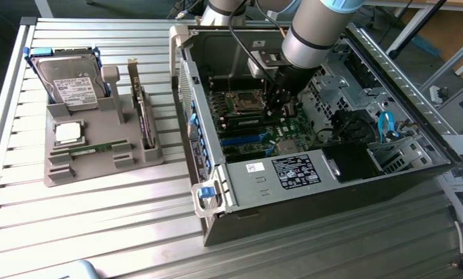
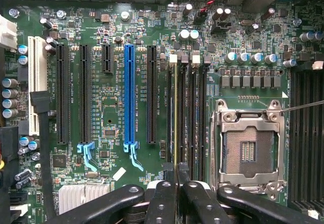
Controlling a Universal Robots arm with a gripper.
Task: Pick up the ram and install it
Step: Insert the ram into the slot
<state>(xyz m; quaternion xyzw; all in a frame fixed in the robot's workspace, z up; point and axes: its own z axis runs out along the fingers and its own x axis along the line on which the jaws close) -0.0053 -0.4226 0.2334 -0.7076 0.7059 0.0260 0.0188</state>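
Inside the open computer case (image 1: 239, 174), the arm's gripper (image 2: 176, 179) hangs low over the motherboard (image 2: 111, 107); its fingers (image 2: 163, 198) pinch the ram (image 2: 175, 113), seen edge-on; the green stick stands along a memory slot just beside the CPU socket (image 2: 248, 143).

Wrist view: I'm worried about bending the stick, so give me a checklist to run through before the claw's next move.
1. Grip on the ram by the claw: ok, it is held edge-on.
2. Ram parallel to the memory slots beside the CPU socket: ok.
3. Ram centred over one slot: cannot tell.
4. White slot latches open: cannot tell.
5. Ram seated in a slot: cannot tell.
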